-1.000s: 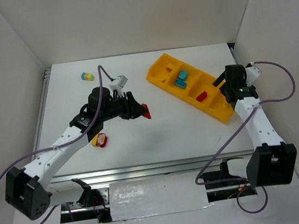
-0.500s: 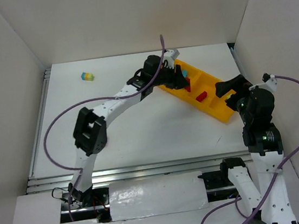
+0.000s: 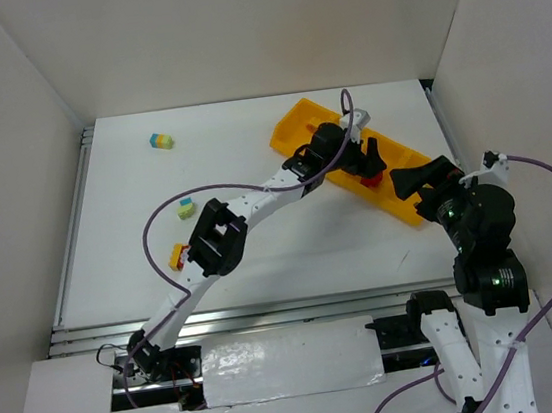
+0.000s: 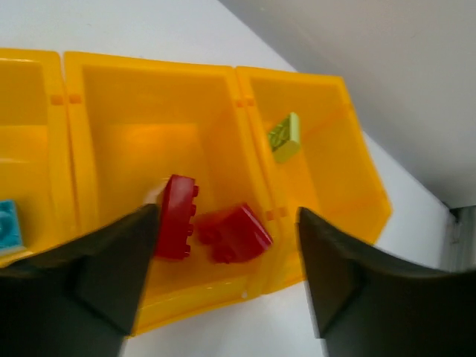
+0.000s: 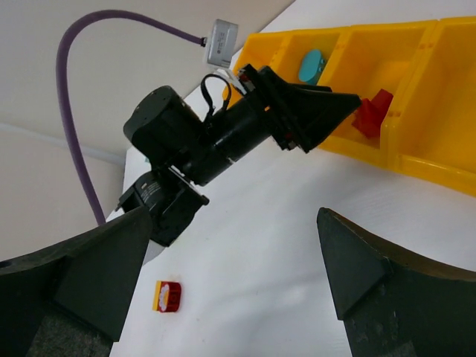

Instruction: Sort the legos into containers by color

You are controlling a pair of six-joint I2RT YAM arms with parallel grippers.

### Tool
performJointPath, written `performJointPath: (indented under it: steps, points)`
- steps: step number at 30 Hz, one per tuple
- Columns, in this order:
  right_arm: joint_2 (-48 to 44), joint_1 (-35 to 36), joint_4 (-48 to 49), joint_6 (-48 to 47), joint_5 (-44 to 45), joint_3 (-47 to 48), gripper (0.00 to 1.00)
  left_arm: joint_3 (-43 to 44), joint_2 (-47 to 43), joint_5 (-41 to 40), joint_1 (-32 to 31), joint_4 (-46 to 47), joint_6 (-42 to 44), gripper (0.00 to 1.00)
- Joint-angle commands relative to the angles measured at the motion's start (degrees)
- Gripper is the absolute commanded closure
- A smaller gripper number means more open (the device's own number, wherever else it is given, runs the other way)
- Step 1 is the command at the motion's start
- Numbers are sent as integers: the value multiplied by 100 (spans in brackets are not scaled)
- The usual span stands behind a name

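The orange-yellow tray of containers [image 3: 289,134] lies diagonally at the back right. My left gripper [image 3: 364,158] hovers open over its third compartment, holding nothing. Below it, two red legos [image 4: 177,216] [image 4: 235,232] lie on that compartment's floor. A pale yellow-green lego [image 4: 284,137] is in the end compartment, and a teal one [image 5: 311,65] in another. On the table lie a yellow-teal clump [image 3: 161,141], a teal and yellow-green clump [image 3: 186,208] and a red-yellow clump [image 3: 176,257]. My right gripper [image 3: 411,182] stands open and empty by the tray's near end.
White walls close in the table on three sides. A metal rail [image 3: 269,313] runs along the near edge. The left arm's purple cable [image 3: 170,204] loops over the table's middle. The left arm stretches across between the loose clumps and the tray.
My left arm swung right from the table's middle to the tray with a red lego and opened over the red compartment. The right arm pulled back and rose.
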Motion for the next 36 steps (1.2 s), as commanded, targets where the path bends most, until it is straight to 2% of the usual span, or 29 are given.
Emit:
performJointPath:
  steps: [1,2,6,7,9,10,13,14,16,17,18,19,20,22,23,25,26,27,31,32,34,35,36]
  points:
    - [-89,28,-115,-141,-237,214,0,312,-46,-507,55,595,113,3]
    - [-98,36,-124,-151,-211,223,0,338,-81,-508,55,603,122,0]
    - [-63,36,-37,-151,-237,170,1,119,-546,-604,64,613,174,1]
    - [-28,28,-19,-151,-289,144,0,-3,-956,-743,73,595,209,1]
    - [-2,37,69,-142,-360,48,0,-775,-1572,-1086,82,665,210,0]
    - [24,28,113,-125,-438,12,0,-1030,-2219,-1514,99,648,158,1]
    - [103,45,332,-124,-570,-163,0,-1550,-3337,-2394,213,-342,26,0]
    - [156,54,515,-133,-771,-242,0,-1708,-3595,-3050,231,-1155,16,1]
    - [533,124,675,-195,-983,-392,0,-1945,-4426,-3738,257,-1845,-36,1]
    - [682,211,754,-212,-984,-427,0,-2286,-4702,-4473,257,-2179,-115,0]
    - [1015,673,798,-204,-819,-428,0,-2498,-5009,-4724,318,-2766,-220,0]
    - [1322,1461,1016,-125,401,-428,0,-3109,-5856,-5187,449,-3389,-630,1]
    - [1508,1939,1018,-81,413,-375,0,-3115,-6160,-5192,538,-3691,-808,1]
    - [2026,2862,1019,-28,1315,-148,0,-3884,-6758,-5201,783,-4158,-1133,1]
    - [2707,3563,966,42,1806,202,0,-4132,-7327,-5175,1037,-4517,-1335,0]
    - [3405,4208,956,148,2248,564,0,-4799,-7875,-5279,1267,-4897,-1538,1]
    - [4087,4490,965,261,2642,905,0,-4968,-8356,-5489,1433,-5090,-1670,0]
    - [4433,5006,974,332,2802,1117,0,-5118,-8561,-5613,1505,-5536,-1758,1]
    - [6366,5871,441,859,3295,2522,0,-5828,-9458,-6079,1690,-6277,-1917,0]
    - [7145,6029,264,1130,3435,3300,0,-5997,-9616,-6184,1707,-6313,-1943,1]
    - [7940,6381,-427,1412,3761,4174,0,-6437,-10082,-6378,1734,-6357,-1926,1]
    - [8701,6469,-658,1657,3814,5092,0,-6551,-10318,-6466,1743,-6427,-2100,1]
    - [9021,6531,-834,1721,3771,5510,0,-6743,-10425,-6623,1743,-6506,-2206,0]
